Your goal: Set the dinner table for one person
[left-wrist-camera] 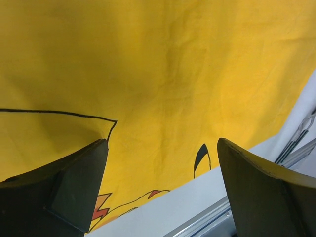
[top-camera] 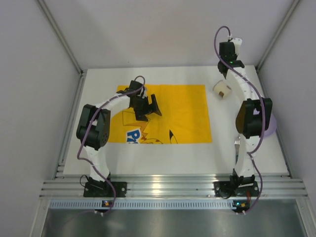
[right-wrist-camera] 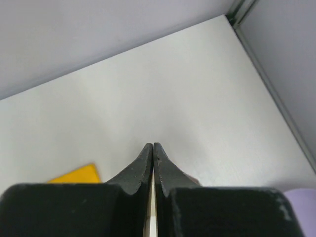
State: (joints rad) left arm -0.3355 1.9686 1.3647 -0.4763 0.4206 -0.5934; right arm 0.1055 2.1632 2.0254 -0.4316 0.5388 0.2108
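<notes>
The dinner table (top-camera: 163, 158) is a white tabletop with a yellow printed mat (top-camera: 182, 106) lying in its middle. My left gripper (top-camera: 148, 106) hangs open and empty just above the mat's left half. In the left wrist view the gripper (left-wrist-camera: 162, 143) has its jaws wide apart over the mat (left-wrist-camera: 158, 64), with a strip of table (left-wrist-camera: 187, 207) below. My right gripper (top-camera: 231, 61) is at the back right, held above the table. In the right wrist view the gripper (right-wrist-camera: 153, 145) has its fingers pressed together with nothing between them, over the table (right-wrist-camera: 197, 89).
A small beige cup (top-camera: 222, 89) lies on its side right of the mat's far right corner (right-wrist-camera: 79, 174). A pale purple plate (top-camera: 270, 129) lies partly under my right arm, and also shows in the right wrist view (right-wrist-camera: 301, 197). A fork (top-camera: 237, 143) lies near it. Grey walls enclose the table.
</notes>
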